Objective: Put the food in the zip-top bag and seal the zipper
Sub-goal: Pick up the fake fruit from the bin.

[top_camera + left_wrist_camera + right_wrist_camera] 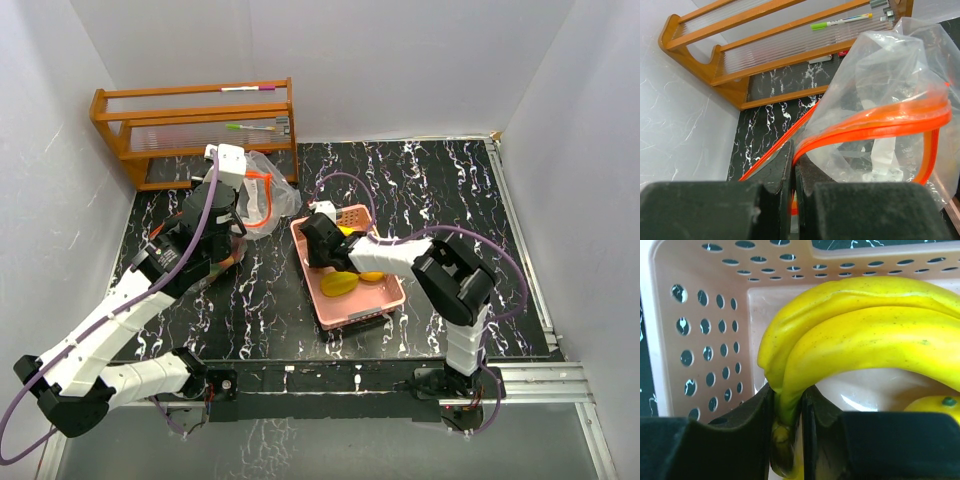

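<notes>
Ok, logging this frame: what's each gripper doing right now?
Left gripper: shut on the zip-top bag, at its orange rim.
Right gripper: shut on the banana, at its stem.

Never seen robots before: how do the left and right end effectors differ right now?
The left end effector pinches the clear zip-top bag by its orange zipper edge; the right end effector pinches a yellow banana at its stem. The left sits near the wooden rack, the right inside the pink basket. Both are shut.

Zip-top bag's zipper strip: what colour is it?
The zipper strip is orange, clearest in the left wrist view.
</notes>
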`<action>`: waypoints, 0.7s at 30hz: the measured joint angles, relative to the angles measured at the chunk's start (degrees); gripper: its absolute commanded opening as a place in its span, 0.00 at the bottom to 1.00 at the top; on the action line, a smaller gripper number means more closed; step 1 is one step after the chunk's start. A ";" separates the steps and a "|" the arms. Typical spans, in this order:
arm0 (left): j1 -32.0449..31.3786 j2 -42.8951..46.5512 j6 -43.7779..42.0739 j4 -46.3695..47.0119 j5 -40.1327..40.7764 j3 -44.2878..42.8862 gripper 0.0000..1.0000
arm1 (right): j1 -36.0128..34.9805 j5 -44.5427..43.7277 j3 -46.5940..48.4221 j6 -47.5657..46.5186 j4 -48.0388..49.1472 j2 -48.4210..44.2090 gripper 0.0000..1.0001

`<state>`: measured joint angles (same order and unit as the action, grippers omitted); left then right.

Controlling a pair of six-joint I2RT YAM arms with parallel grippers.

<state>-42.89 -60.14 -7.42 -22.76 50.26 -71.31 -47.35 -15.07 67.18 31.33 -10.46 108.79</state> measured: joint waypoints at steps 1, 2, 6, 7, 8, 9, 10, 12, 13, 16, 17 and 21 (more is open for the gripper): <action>0.00 0.00 0.00 0.00 -0.07 0.00 0.00 | -0.11 -0.07 -0.02 -0.33 -0.48 -0.37 0.08; 0.00 0.00 0.02 0.00 -0.07 0.00 0.00 | -0.17 -0.02 -0.13 -0.94 -1.25 -1.05 0.08; 0.04 -0.02 0.15 -0.04 -0.07 0.00 0.00 | -0.26 0.90 -1.60 -3.32 -3.37 -8.41 0.08; 0.04 -0.02 0.20 -0.07 -0.09 0.00 0.00 | -0.26 1.25 -1.95 -3.96 -3.41 -10.56 0.08; 0.04 -0.02 0.26 -0.09 -0.11 0.00 0.00 | -0.26 1.75 -2.56 -4.83 -3.17 -13.51 0.08; 0.04 -0.07 0.42 -0.15 -0.15 0.00 0.00 | -0.26 2.29 -3.34 -5.81 -2.89 -16.87 0.08; 0.04 -0.13 0.55 -0.24 -0.17 0.00 0.00 | -0.26 3.04 -4.09 -6.64 -2.56 -20.33 0.08; 0.04 -0.48 0.74 -0.46 -0.22 -0.02 0.00 | -0.26 4.66 -5.31 -8.22 -1.70 -26.75 0.08; 0.04 -0.81 0.85 -0.63 -0.28 -0.04 0.00 | -0.24 5.60 -5.75 -9.03 -1.22 -29.75 0.08; 0.04 -2.05 1.11 -1.46 -0.74 -0.33 0.00 | -0.15 9.90 -6.29 -11.56 -0.90 -36.54 0.08; 0.04 -2.51 1.22 -1.77 -1.09 -0.52 0.00 | -0.15 11.69 -6.36 -12.33 -0.87 -38.21 0.08; 0.04 -4.00 1.95 -2.32 -2.97 -1.75 0.00 | -0.15 21.86 -7.50 -15.37 -1.01 -44.48 0.08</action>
<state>-42.85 -64.14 -5.48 -25.08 47.29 -73.06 -47.51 6.79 59.68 15.97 -11.46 64.31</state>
